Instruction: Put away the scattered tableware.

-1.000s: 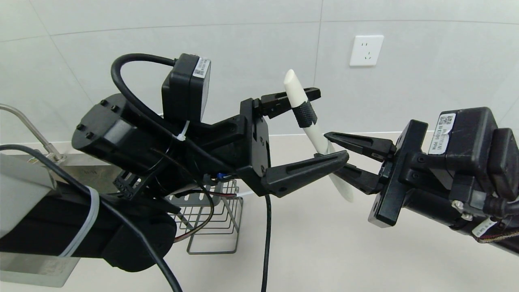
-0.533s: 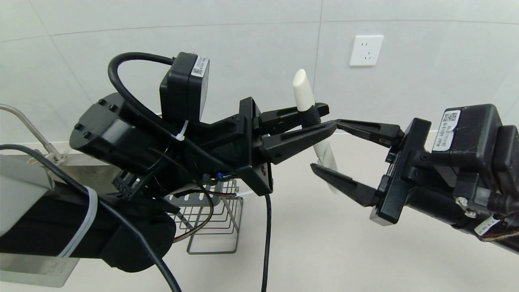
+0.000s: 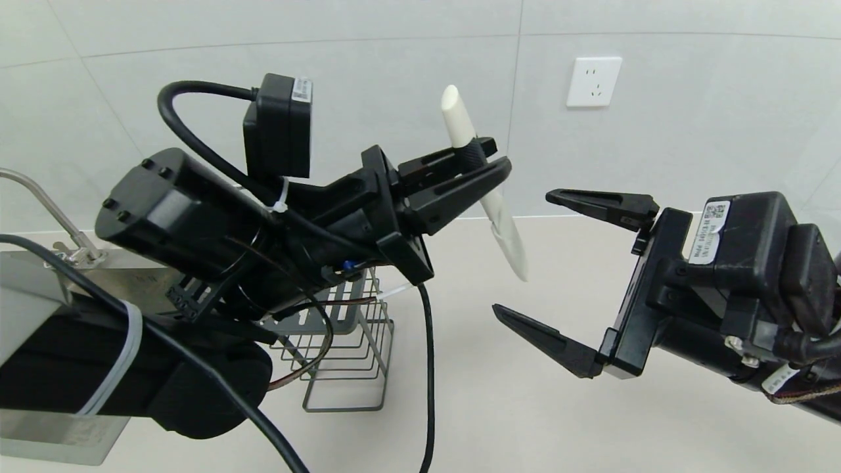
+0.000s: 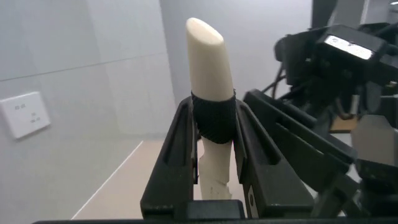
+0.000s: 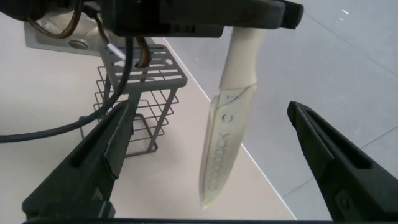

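A white knife [image 3: 494,209] with a black band round its handle hangs in the air, blade pointing down. My left gripper [image 3: 485,157] is shut on the black band [image 4: 214,115], well above the counter. The cream handle [image 4: 208,59] sticks up past the fingers. My right gripper [image 3: 566,269] stands open to the right of the blade, apart from it, one finger [image 3: 601,200] high and the other low. In the right wrist view the blade [image 5: 226,143] hangs between those spread fingers [image 5: 336,165]. A grey wire rack [image 3: 345,358] stands on the counter below the left arm.
The beige counter [image 3: 525,407] runs to a tiled wall with a white socket [image 3: 594,81]. A steel sink edge [image 3: 59,433] and a tap [image 3: 46,203] lie at the far left. A black cable [image 3: 428,381] hangs from the left arm in front of the rack [image 5: 140,99].
My left gripper closed on the knife's black band and carried it up and left. My right gripper let go of the blade and opened wide.
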